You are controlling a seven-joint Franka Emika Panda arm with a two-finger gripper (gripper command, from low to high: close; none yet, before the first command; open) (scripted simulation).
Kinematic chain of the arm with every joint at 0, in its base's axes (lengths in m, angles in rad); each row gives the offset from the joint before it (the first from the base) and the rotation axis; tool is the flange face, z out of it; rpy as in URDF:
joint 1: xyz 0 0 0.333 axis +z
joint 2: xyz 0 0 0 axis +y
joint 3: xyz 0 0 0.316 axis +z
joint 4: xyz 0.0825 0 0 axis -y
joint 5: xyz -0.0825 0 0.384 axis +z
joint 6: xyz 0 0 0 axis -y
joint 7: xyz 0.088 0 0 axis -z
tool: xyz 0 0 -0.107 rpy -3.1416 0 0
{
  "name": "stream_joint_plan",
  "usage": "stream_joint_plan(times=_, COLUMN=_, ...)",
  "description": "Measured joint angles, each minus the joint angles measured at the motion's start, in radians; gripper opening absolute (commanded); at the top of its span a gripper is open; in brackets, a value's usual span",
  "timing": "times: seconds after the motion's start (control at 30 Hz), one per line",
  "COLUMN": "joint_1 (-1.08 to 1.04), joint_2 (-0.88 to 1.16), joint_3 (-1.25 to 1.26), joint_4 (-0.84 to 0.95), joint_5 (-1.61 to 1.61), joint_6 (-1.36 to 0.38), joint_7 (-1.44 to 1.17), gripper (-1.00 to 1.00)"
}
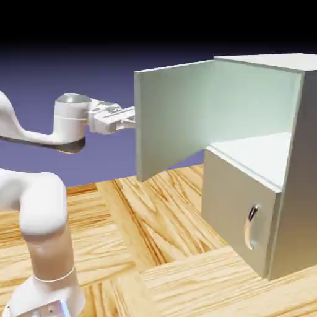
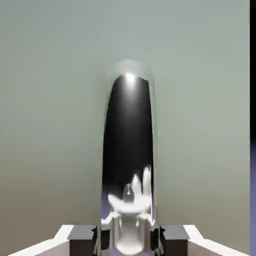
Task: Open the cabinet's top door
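Below the pincer there is a wooden surface, yellow-brown and shiny, with dark wavy grain. Its wood goes in blocks of different directions, and some pale strips pass between them. Behind the pincer is a plain backdrop, blue-violet at its height and becoming black high above it. In the hand view, the backdrop is only a narrow strip to the right of the pincer, violet low and black higher.

The cabinet stands on the floor at the exterior view's right, the arm at its left. Between them the top door reaches out from the cabinet, above and left of the lower door, which bears a handle.
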State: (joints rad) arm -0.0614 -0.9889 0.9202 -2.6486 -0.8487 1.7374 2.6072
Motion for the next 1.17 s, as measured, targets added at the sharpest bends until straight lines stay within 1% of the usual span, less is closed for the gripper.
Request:
stream_joint_plan(times=0.2, joint_1=0.212, joint_2=0.188, joint_3=-0.150, joint_4=0.013, joint_5=-0.149, joint_6=-0.167, joint_7=0.119, gripper=-1.00)
stream_joint_plan(times=0.27, joint_1=0.225, joint_2=0.259, joint_3=-0.135, joint_4=0.054, joint_5=-0.152, joint_6=-0.246, joint_7=0.152, gripper=-1.00)
stream_joint_plan(times=0.5, joint_1=0.036, joint_2=0.450, joint_3=0.119, joint_4=0.290, joint_5=-0.042, joint_6=-0.514, joint_7=0.217, gripper=-1.00)
stream_joint_plan(times=0.67, joint_1=-0.124, joint_2=0.555, joint_3=0.300, joint_4=0.427, joint_5=-0.008, joint_6=-0.657, joint_7=0.264, gripper=-1.00)
stream_joint_plan(times=0.9, joint_1=-0.374, joint_2=0.601, joint_3=0.550, joint_4=0.560, joint_5=0.032, joint_6=-0.764, joint_7=0.288, gripper=-1.00)
stream_joint_plan(times=1.17, joint_1=-0.664, joint_2=0.584, joint_3=0.820, joint_4=0.703, joint_5=0.077, joint_6=-0.851, joint_7=0.289, gripper=-1.00)
